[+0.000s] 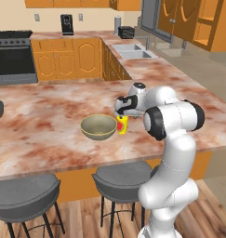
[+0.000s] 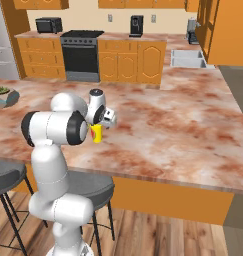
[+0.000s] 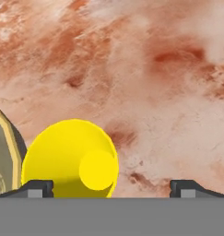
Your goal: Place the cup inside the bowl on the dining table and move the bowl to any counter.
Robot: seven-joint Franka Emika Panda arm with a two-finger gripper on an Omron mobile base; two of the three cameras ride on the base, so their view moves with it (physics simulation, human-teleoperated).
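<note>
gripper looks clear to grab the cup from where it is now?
Probably yes. The gripper is open above the cup, nothing between them. But the cup sits off toward one fingertip, not centred, and the bowl stands close beside it, so it likely needs a small sideways shift first.

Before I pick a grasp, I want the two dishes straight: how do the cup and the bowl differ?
The cup is bright yellow with a red mark; the bowl is olive-tan with a paler rim. The cup is narrow and taller than it is wide; the bowl is far wider and shallow. The cup stands under the claw; the bowl sits to one side. Both stand upright, open-topped and empty, close together on the table.
</note>
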